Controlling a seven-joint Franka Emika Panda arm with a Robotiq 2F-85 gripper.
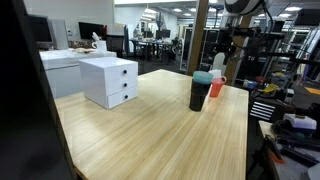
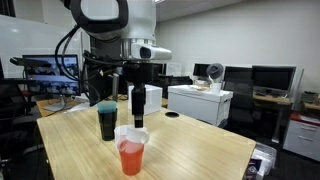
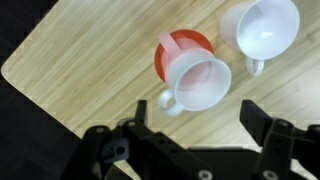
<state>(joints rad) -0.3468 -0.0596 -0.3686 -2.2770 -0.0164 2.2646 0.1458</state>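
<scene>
In the wrist view my gripper point(image 3: 197, 115) is open, its dark fingers point(image 3: 255, 112) standing wide apart above a translucent white mug point(image 3: 198, 78). That mug is nested in a red cup point(image 3: 170, 52), and nothing is between the jaws. A second white mug point(image 3: 262, 28) stands beside it on the wooden table point(image 3: 90, 60). In an exterior view the gripper point(image 2: 138, 108) hangs just above and behind the red cup stack point(image 2: 131, 152), with a dark cup topped by a teal rim point(image 2: 107, 122) alongside. The same stack point(image 1: 217, 85) and dark cup point(image 1: 200, 92) show in the other exterior view.
A white three-drawer box point(image 1: 110, 80) sits on the table away from the cups, also seen as the white box point(image 2: 200, 103). A small black disc point(image 2: 173, 115) lies near it. The table edge point(image 3: 40, 90) falls off to a dark floor. Desks and monitors surround the table.
</scene>
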